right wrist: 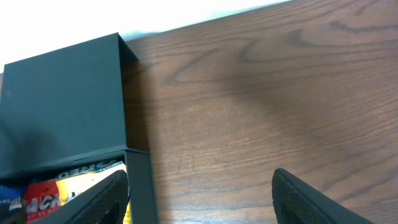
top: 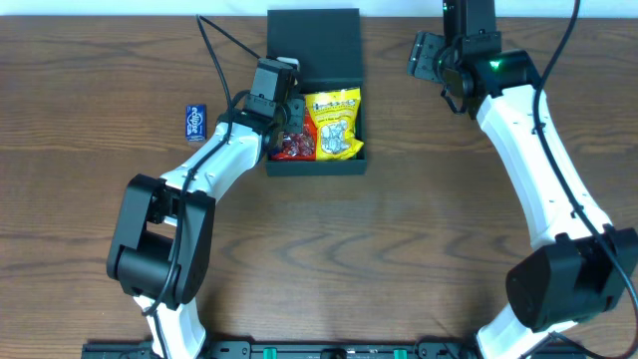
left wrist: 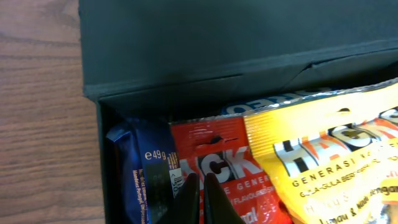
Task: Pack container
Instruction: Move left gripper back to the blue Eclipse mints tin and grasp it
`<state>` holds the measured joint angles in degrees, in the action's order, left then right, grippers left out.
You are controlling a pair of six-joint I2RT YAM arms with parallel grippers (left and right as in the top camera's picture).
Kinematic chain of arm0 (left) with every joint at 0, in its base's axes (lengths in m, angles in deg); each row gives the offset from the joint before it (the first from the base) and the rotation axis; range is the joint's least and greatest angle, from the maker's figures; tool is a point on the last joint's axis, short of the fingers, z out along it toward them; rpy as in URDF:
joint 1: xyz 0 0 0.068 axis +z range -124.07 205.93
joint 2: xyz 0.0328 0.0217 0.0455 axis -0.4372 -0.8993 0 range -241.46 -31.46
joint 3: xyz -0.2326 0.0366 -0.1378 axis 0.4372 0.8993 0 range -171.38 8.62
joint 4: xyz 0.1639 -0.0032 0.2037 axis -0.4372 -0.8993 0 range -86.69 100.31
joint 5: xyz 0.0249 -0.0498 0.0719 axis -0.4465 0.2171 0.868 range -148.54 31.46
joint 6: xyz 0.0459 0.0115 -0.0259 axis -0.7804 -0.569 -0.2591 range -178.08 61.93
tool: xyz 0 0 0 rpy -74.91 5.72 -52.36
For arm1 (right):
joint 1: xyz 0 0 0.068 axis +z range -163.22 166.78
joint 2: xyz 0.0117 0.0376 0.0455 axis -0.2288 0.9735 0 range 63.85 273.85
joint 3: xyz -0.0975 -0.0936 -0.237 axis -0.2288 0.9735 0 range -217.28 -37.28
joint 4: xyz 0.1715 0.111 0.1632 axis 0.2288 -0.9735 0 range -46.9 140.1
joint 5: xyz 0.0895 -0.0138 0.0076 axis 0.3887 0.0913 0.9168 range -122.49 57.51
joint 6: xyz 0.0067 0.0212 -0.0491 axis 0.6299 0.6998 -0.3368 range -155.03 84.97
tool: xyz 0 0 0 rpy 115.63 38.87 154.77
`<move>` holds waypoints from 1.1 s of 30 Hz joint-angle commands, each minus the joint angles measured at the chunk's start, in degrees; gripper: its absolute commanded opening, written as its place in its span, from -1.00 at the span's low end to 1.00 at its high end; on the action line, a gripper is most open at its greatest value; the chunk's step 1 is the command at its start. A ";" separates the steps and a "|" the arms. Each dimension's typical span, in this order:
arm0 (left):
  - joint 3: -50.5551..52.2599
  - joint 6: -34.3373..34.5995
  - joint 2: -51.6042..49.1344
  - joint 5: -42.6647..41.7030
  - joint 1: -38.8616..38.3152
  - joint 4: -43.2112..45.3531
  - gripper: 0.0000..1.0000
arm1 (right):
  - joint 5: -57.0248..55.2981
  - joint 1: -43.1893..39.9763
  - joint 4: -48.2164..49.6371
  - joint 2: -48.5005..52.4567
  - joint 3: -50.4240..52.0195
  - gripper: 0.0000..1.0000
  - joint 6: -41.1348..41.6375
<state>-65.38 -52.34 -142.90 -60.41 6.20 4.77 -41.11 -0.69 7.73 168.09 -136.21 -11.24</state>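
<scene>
The dark container (top: 315, 166) stands at the back middle of the table, its flat lid (top: 314, 45) open and lying back. Inside it lie a yellow packet (top: 334, 125), a red packet (top: 292, 147) and, in the left wrist view, a dark blue packet (left wrist: 140, 177) against the left wall. My left gripper (top: 286, 112) is over the box's left side. Its fingers (left wrist: 200, 190) are shut just above the red packet (left wrist: 217, 155), with nothing seen between them. My right gripper (top: 427, 55) is open and empty over bare table, right of the lid (right wrist: 62, 112).
A small blue packet (top: 196, 122) lies on the wooden table left of the container. The table's far edge runs just behind the lid. In the right wrist view the box's right wall (right wrist: 140, 186) lies just inside the left finger.
</scene>
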 commanded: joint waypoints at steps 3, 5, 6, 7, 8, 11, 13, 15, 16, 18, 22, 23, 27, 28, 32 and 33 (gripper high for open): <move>-0.85 -0.61 1.29 2.27 -0.09 -0.13 -0.88 | -0.15 -0.52 -0.09 0.15 -0.37 0.46 -0.72; -0.85 -0.63 1.97 2.29 -0.07 0.07 -0.88 | -0.15 -0.52 -0.13 0.15 -0.37 0.47 -0.72; -0.85 -0.63 2.49 2.29 -0.07 0.20 -0.88 | -0.15 -0.52 -0.13 0.15 -0.37 0.47 -0.72; -0.85 -0.63 3.06 2.29 -0.07 0.28 -0.88 | -0.13 -0.50 -0.13 0.15 -0.37 0.47 -0.72; -0.85 -0.63 3.87 2.29 -0.07 0.31 -0.88 | -0.13 -0.50 -0.13 0.15 -0.37 0.47 -0.72; -0.87 -0.66 6.23 2.36 -0.07 0.20 -0.88 | -0.13 -0.50 -0.15 0.15 -0.37 0.47 -0.72; -0.85 -0.66 7.39 2.49 -0.07 0.04 -0.88 | -0.13 -0.50 -0.22 0.15 -0.37 0.47 -0.72; -0.85 -1.68 8.15 2.58 -0.07 -0.48 -0.88 | -0.15 -0.50 -0.37 0.15 -0.37 0.47 -0.72; -0.85 -2.32 8.37 3.13 -0.04 -0.98 -0.88 | -0.15 -0.50 -0.50 0.15 -0.37 0.46 -0.72; -0.85 -2.38 8.50 6.64 0.22 -2.78 -0.88 | -0.15 -0.50 -0.76 0.15 -0.37 0.47 -0.72; -0.85 -2.36 8.50 12.81 3.13 -7.30 -0.88 | -0.15 -0.52 -1.42 0.15 -0.37 0.47 -0.72; -0.85 -2.34 8.50 12.81 4.42 -8.20 -0.88 | -0.15 -0.52 -1.57 0.15 -0.37 0.47 -0.72; -0.85 -2.34 8.48 12.37 10.12 -10.69 -0.88 | -0.15 -0.52 -1.70 0.15 -0.37 0.47 -0.72; -0.85 -2.36 8.48 11.98 11.43 -10.95 -0.88 | -0.15 -0.52 -1.68 0.15 -0.37 0.47 -0.72; -0.83 -6.91 8.13 6.27 16.00 -10.99 -0.65 | -0.15 -0.52 -1.60 0.15 -0.37 0.47 -0.72; -0.76 -8.55 7.89 5.03 16.81 -10.99 -0.53 | -0.15 -0.52 -1.60 0.15 -0.37 0.47 -0.72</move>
<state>-65.45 -56.32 -134.53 -51.56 21.28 -6.03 -41.11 -0.71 6.18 168.09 -136.21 -11.24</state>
